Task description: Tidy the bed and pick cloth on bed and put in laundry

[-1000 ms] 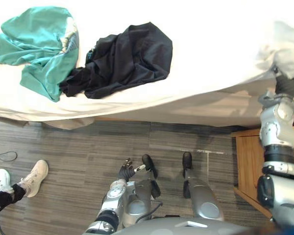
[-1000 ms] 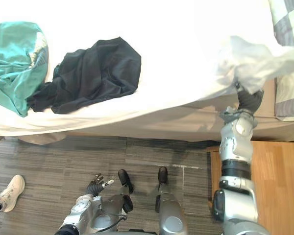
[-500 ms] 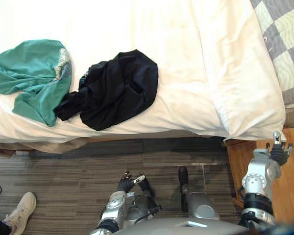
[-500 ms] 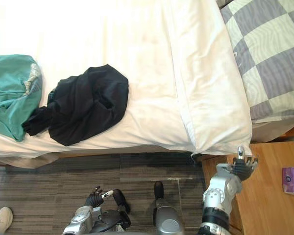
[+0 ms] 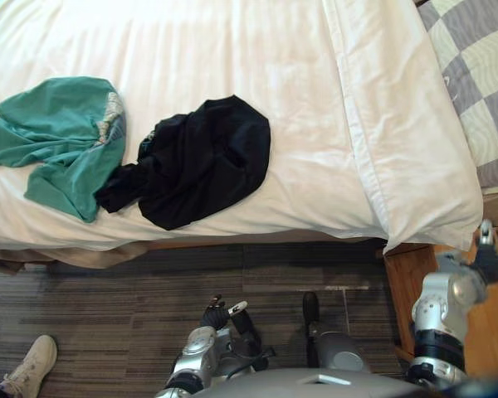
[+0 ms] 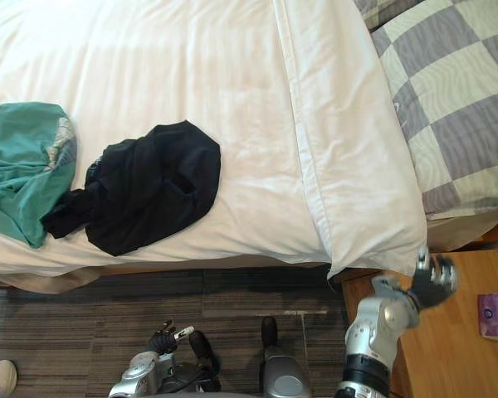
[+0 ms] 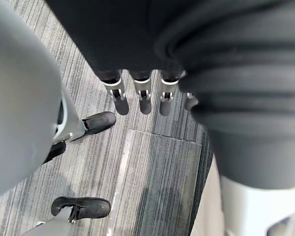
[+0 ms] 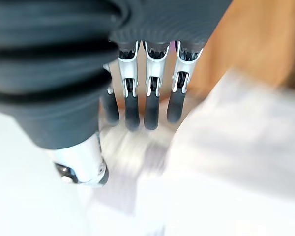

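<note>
The right hand hangs just off the bed's near corner, over the light wooden bedside cabinet. Its fingers run straight and side by side in the right wrist view, holding nothing. A loose white cloth edge lies just past them. The left hand hangs low by the robot's side above the grey plank floor, its fingers also relaxed and empty.

Beside the right hand, the turned-back white bed cover ends in a corner that droops over the mattress edge. A grey-and-white checked pillow lies beyond it. The crumpled black garment lies well to the left, near the bed's front edge. The bunched teal-green garment touches its far side. Both are well apart from either hand.

Both garments look like thin, soft fabric. They should be light and limp, and would sag and trail once lifted. A good hold is probably the thick middle of each heap, where several folds can be pinched together. The black one appears nearer and may be the easier first pick. Its tail overlaps the teal one, so lifting it could drag the other along.
</note>
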You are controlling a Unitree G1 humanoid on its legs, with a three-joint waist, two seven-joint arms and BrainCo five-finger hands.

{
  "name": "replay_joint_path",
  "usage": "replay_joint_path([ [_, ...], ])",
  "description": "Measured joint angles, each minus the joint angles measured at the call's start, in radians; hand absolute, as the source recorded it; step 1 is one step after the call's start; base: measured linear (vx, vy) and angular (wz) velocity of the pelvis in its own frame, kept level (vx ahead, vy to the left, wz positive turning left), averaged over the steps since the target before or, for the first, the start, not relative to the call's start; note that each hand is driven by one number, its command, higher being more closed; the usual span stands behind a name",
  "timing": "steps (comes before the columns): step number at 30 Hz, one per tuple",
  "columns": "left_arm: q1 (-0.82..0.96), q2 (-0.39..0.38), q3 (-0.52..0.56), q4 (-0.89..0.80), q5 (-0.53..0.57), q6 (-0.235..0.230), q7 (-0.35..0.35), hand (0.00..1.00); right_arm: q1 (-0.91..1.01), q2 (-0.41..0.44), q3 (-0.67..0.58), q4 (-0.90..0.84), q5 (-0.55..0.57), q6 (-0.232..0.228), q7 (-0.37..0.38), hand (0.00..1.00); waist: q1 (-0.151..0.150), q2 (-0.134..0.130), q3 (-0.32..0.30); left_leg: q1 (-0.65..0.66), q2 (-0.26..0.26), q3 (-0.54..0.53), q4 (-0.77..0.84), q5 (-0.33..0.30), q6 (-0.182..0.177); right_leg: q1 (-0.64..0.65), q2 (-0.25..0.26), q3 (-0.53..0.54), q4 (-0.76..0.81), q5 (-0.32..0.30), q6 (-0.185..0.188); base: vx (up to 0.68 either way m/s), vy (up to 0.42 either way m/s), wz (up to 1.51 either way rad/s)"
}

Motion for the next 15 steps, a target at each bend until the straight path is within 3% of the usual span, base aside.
replay_joint_path([
  [6, 0.001, 0.025, 0.003, 0.008, 0.0, 0.006, -0.001, 0.0, -0.178, -0.117, 0.056, -0.025, -0.031, 0.02, 0.071, 1.0, -0.001, 0.001, -0.002, -0.033, -0.004, -0.024, 0.0, 0.017, 0.008, -0.031, 0.001, 0.0, 0.003, 0.006, 0.0, 0.0, -0.009, 0.02],
  [7, 0.006, 0.033, 0.006, 0.009, 0.002, 0.011, -0.001, 0.0, -0.227, -0.14, 0.077, -0.028, 0.041, 0.025, 0.13, 1.0, -0.001, 0.001, -0.001, -0.033, -0.005, -0.03, 0.003, 0.019, 0.01, -0.031, 0.001, 0.0, 0.004, 0.006, 0.0, 0.03, -0.004, 0.01],
  [9, 0.006, 0.037, 0.009, 0.009, 0.004, 0.011, -0.001, 0.0, -0.256, -0.158, 0.09, -0.028, 0.093, 0.036, 0.165, 1.0, -0.001, 0.002, 0.0, -0.035, -0.006, -0.034, 0.004, 0.019, 0.011, -0.032, 0.0, 0.0, 0.004, 0.006, 0.0, 0.02, -0.003, 0.03],
  [12, 0.006, 0.037, 0.01, 0.007, 0.076, 0.009, -0.001, 0.0, -0.35, -0.194, 0.114, -0.028, 0.34, 0.06, 0.27, 1.0, -0.001, 0.011, 0.01, -0.06, -0.007, -0.047, 0.006, 0.026, 0.018, -0.055, -0.001, -0.002, 0.012, 0.007, -0.001, 0.0, -0.004, 0.08],
  [15, -0.014, 0.035, 0.01, 0.0, 0.079, 0.002, 0.0, 0.0, -0.452, -0.231, 0.129, -0.04, 0.516, 0.076, 0.329, 1.0, 0.003, 0.026, 0.053, -0.093, -0.007, -0.049, 0.006, 0.035, 0.021, -0.101, -0.002, -0.004, 0.042, 0.005, -0.001, -0.04, 0.003, 0.03],
])
